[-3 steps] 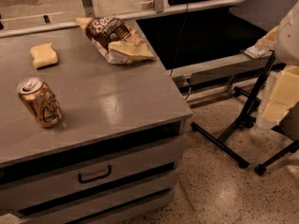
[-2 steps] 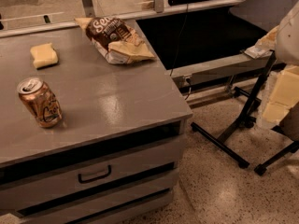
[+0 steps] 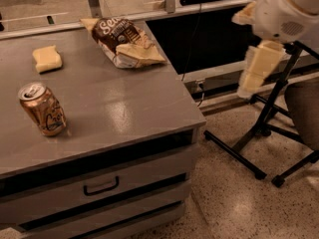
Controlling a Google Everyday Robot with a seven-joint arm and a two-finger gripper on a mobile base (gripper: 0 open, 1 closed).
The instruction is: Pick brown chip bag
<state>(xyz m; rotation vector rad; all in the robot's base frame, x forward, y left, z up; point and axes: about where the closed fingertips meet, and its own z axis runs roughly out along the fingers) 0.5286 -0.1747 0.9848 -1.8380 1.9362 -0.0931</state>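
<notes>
The brown chip bag point(image 3: 122, 40) lies crinkled at the far right of the grey counter top point(image 3: 124, 101), dark brown with white script and pale cream ends. My gripper point(image 3: 255, 73) hangs from the white arm at the upper right. It is out over the floor, well to the right of the counter and of the bag, and nothing shows in it.
A copper-coloured drink can point(image 3: 43, 109) stands upright at the counter's front left. A yellow sponge block point(image 3: 47, 59) lies at the far left. A drawer with a handle point(image 3: 100, 186) is below the top. A black folding stand point(image 3: 259, 131) and a chair point(image 3: 304, 108) are on the speckled floor to the right.
My arm and gripper have moved left and slightly up, closer to the counter's right edge. The bag, can and sponge have not moved.
</notes>
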